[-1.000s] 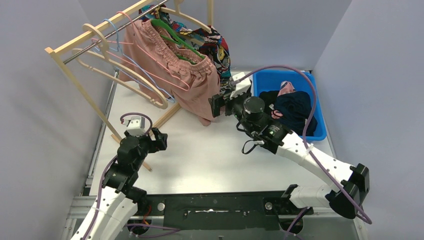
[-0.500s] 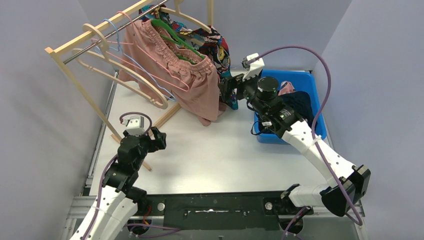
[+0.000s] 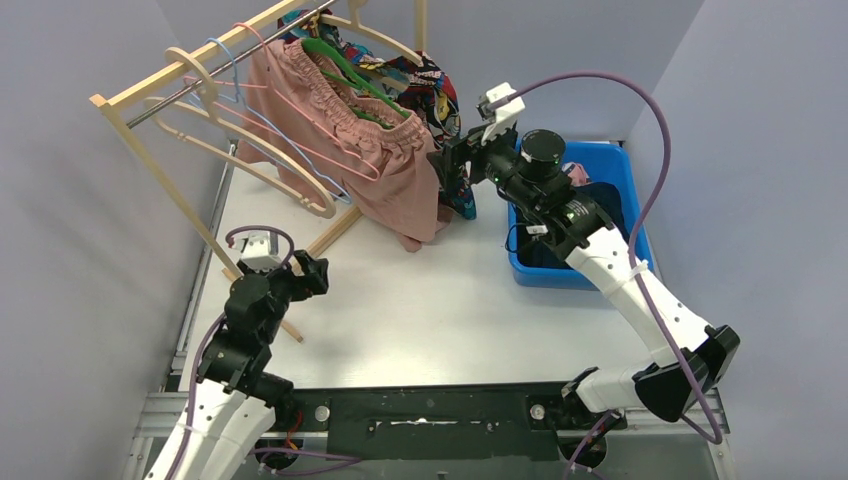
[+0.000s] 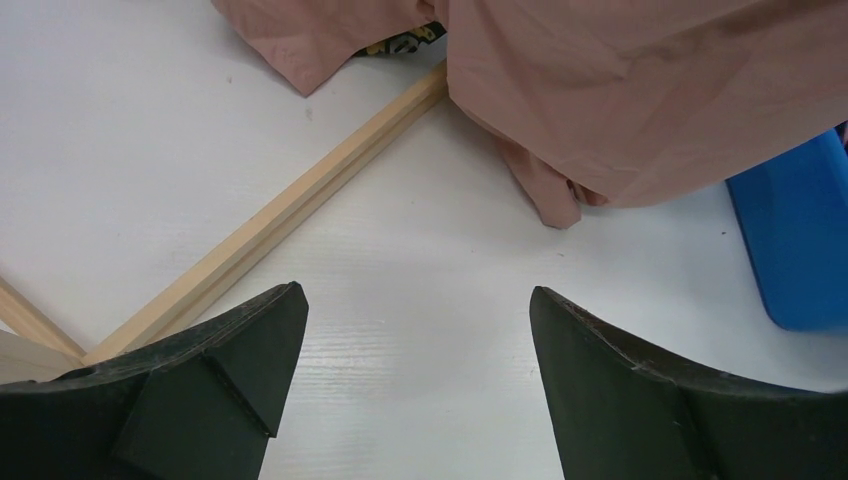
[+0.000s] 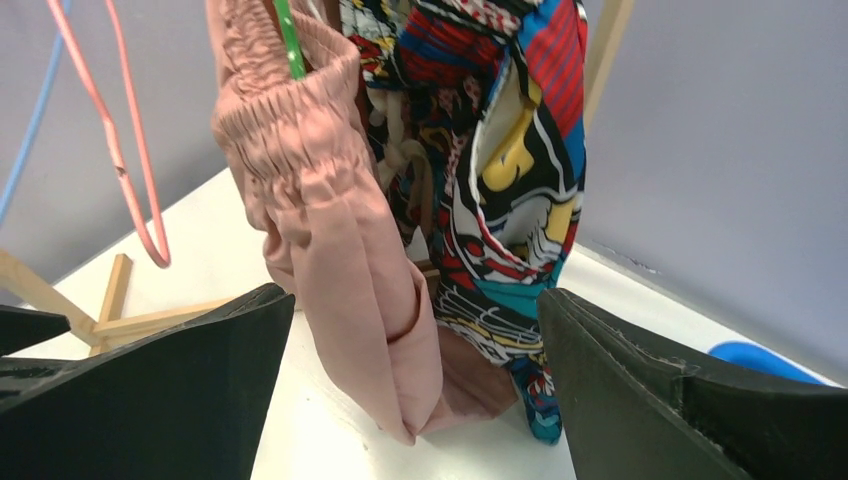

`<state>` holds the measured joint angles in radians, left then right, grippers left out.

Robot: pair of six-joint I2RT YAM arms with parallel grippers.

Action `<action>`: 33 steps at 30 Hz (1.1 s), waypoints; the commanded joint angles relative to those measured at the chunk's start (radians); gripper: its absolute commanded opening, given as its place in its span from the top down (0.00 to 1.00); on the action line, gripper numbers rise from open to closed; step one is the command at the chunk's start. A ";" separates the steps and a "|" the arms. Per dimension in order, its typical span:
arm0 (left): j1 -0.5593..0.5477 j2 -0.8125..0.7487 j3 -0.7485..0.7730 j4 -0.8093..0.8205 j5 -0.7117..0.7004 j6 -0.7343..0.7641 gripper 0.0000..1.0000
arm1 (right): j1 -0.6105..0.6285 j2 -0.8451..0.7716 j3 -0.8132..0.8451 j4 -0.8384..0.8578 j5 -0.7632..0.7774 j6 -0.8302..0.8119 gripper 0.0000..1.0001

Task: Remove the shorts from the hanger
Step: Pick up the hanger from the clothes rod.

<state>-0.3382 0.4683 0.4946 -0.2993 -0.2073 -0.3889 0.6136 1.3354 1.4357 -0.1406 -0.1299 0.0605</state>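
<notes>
- Nearby, lower left, shows left gripper [image 4: 412, 300] spread wide, empty.
- Further up, centre, finds right gripper [image 5: 415, 295] splayed, empty too, facing dusty pink shorts [image 5: 330, 230] and comic-print shorts [image 5: 510, 150], both hanging upper centre.
- Expect light, limp, snag-prone cloth; pinch the gathered waistband [image 5: 285, 110].
- Leaves smooth white table [image 3: 420, 310] below, blue bin [image 3: 540, 274] right, grey walls [image 3: 560, 60] close behind.

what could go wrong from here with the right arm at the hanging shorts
1. The open right fingers face the dusty pink gathered-waist shorts and the multicolour comic-print shorts hanging side by side; closing may catch both.
2. The pink pair hangs on a green hanger; pulling could drag it or tip the wooden rack.
</notes>
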 commanded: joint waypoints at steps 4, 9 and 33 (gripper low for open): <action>0.005 -0.040 0.010 0.055 -0.015 -0.007 0.16 | -0.021 0.085 0.171 -0.062 -0.180 -0.036 0.04; 0.005 -0.044 0.006 0.051 -0.011 -0.013 0.16 | -0.020 0.175 0.272 -0.090 -0.240 -0.042 0.14; 0.005 -0.041 -0.010 0.062 0.020 -0.002 0.15 | 0.106 0.559 0.759 -0.194 -0.182 -0.224 0.26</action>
<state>-0.3382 0.4313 0.4801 -0.2935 -0.2016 -0.3916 0.7193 1.8954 2.1395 -0.4301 -0.3290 -0.1455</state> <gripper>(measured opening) 0.850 0.712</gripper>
